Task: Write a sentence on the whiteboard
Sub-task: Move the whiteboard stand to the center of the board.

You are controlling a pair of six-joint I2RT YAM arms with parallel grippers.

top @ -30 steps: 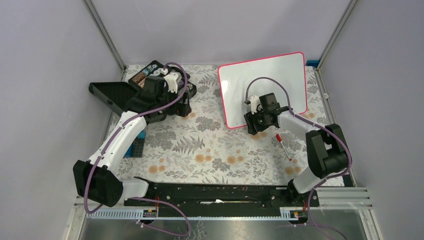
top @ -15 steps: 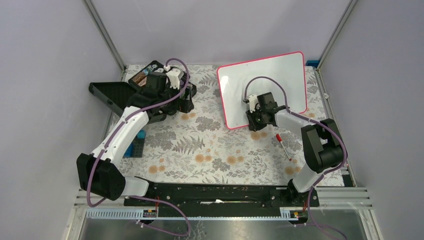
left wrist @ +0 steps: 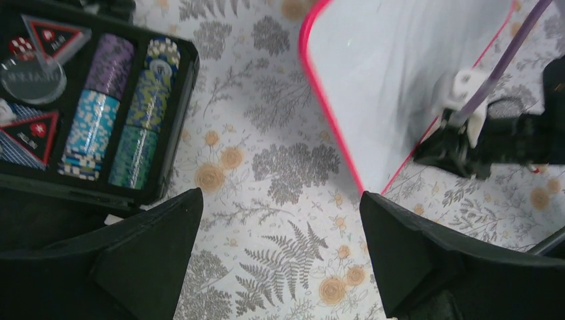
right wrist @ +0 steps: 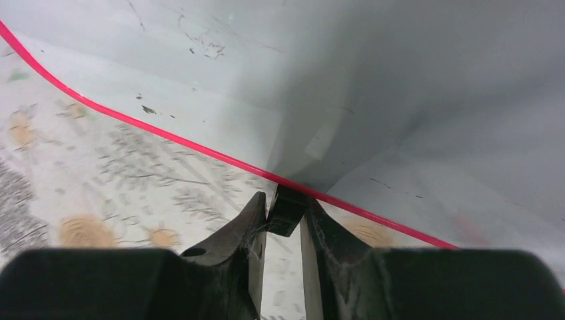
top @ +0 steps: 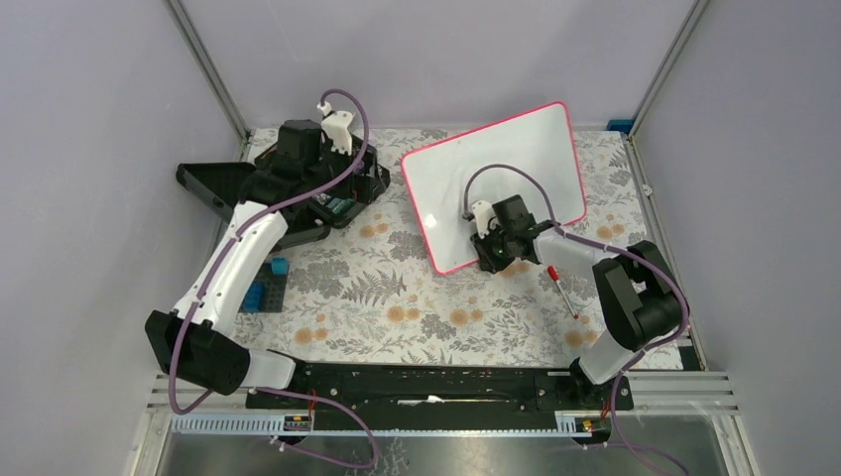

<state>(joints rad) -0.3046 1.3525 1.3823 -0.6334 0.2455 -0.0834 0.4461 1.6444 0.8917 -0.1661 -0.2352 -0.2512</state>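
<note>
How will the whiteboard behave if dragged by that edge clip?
Probably stiff: the whiteboard lies flat though the right fingers pinch only one black clip on its rim. Likely thin and light, so it should slide over the floral cloth. Held off-centre, it may pivot about the grip.

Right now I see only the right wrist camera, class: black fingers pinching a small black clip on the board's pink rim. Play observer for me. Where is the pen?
Observer: The pen lies on the table, to the right of your right pincer, which is shut on the clip. It is apart from the board.
Operator: Is the other arm holding anything?
Observer: No. The left pincer is open and empty, near the open case of poker chips.
Operator: Any words on the board yet?
Observer: None that the top view shows; its whole face looks blank.
</note>
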